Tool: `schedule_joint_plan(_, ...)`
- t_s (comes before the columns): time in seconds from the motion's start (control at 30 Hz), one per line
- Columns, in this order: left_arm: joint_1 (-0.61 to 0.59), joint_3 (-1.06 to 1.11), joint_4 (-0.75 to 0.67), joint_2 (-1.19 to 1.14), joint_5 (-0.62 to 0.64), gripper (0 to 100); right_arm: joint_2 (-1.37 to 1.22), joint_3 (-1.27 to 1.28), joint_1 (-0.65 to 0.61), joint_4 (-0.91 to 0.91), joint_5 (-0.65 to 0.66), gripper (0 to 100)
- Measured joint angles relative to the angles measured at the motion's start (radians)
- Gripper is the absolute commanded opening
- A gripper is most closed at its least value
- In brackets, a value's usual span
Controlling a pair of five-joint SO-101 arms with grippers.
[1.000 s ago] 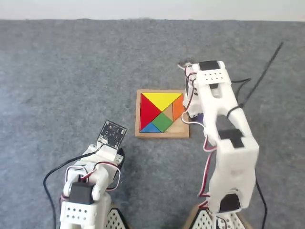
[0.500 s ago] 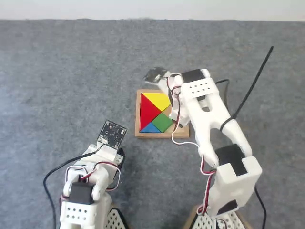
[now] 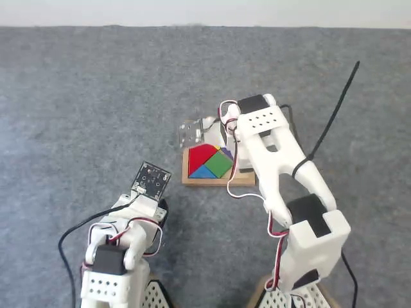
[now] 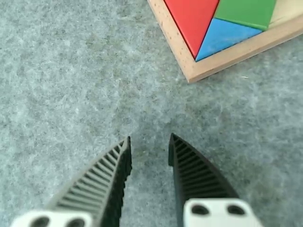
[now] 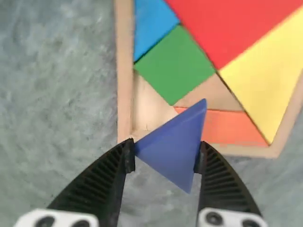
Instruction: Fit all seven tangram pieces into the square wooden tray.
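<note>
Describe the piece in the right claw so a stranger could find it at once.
Find the square wooden tray near the middle of the grey mat. The right claw hangs at one tray corner, shut on a small triangle. It is indigo, darker than the blue triangle in the tray, and the only piece not lying flat there.

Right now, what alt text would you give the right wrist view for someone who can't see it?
The right claw grips a blue-violet triangle at a corner of the wooden tray, beside a bare gap. Seated inside: blue triangle, green square, red triangle, yellow triangle, orange piece.
</note>
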State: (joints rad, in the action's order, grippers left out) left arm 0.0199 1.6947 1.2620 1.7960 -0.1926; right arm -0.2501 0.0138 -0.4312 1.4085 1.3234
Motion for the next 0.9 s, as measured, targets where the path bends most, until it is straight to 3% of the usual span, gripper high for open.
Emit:
schedule_joint_plan(0.47, -0.002, 0.0, 0.0, 0.0, 0.0, 12, -0.115, 0.0, -0.014, -0.009, 0.597, 15.4)
schedule_joint_plan(0.73, -0.002, 0.0, 0.0, 0.0, 0.0, 12, -0.176, -0.075, -0.015, -0.009, 0.717, 16.6)
schedule_joint_plan(0.9, -0.002, 0.0, 0.0, 0.0, 0.0, 12, -0.195, -0.104, -0.017, -0.009, 0.724, 25.6)
